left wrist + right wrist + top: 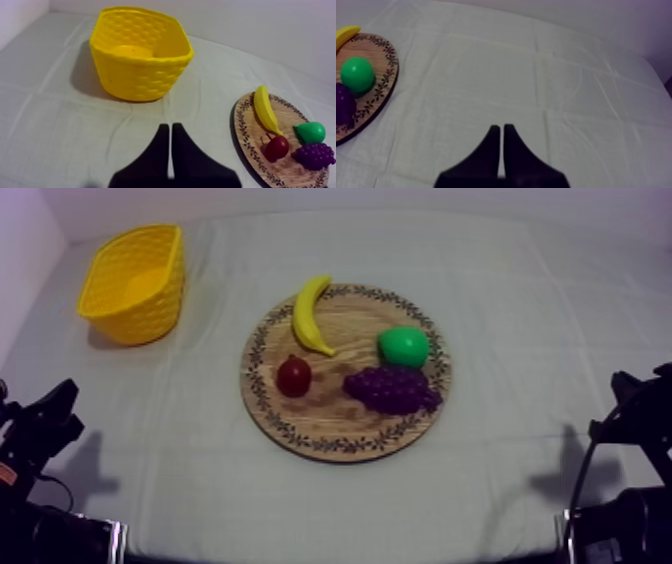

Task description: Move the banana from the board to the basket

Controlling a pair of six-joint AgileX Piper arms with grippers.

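The left gripper (171, 127) is held well above the table at the lower left of the top view. Its two black fingers are pressed together and hold nothing. The yellow woven plastic basket (150, 313) stands at the upper left, on the grey-white cloth (520, 338), well apart from the board. The round wooden board with a leafy patterned rim (345, 423) lies in the middle. The yellow curved toy banana (309, 313) lies on the board's upper left part, its top end at the rim. Below it is the small red fruit (294, 375). To the right sit the green pear (403, 345) and the purple bunch of grapes (392, 388), which touch each other. The right gripper (501, 128) is held well above the table at the lower right, fingers together, holding nothing.
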